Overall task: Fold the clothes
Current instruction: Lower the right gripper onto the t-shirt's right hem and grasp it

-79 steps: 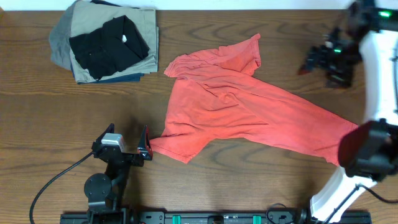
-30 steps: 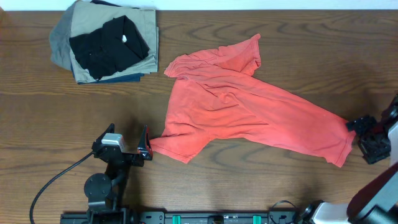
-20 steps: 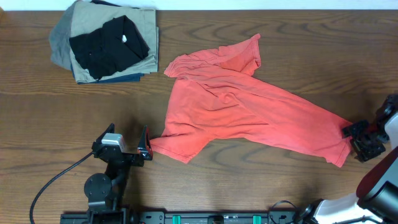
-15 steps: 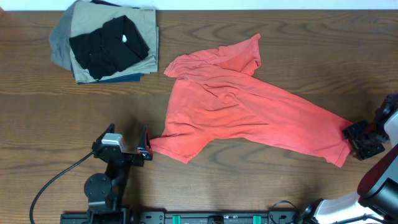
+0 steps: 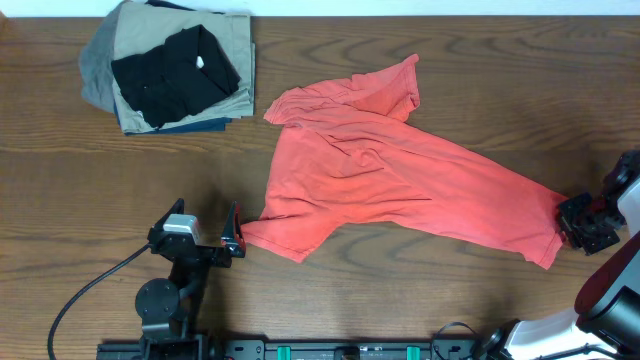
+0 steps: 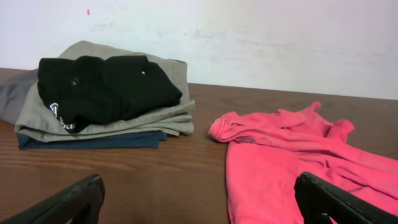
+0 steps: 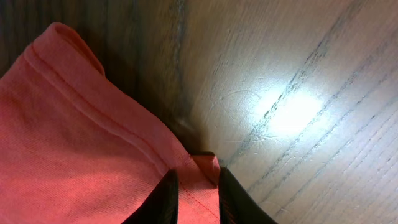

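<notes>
Lower right, the right gripper [image 5: 583, 222] has just pinched its jaws onto the T-shirt [image 5: 390, 180] hem corner, so folding can start; the left gripper [image 5: 203, 228] waits wide open.

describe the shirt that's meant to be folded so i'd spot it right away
On the wooden table, look right of the folded pile in the far-left corner. The coral-red T-shirt lies spread and crumpled mid-table, the only bright, unfolded garment.

A robot lab: wood-grain table [image 5: 400, 290] beneath the left gripper [image 6: 200, 200], plain white wall [image 6: 261, 37] ahead, black cable [image 5: 85, 290] trailing behind.
</notes>
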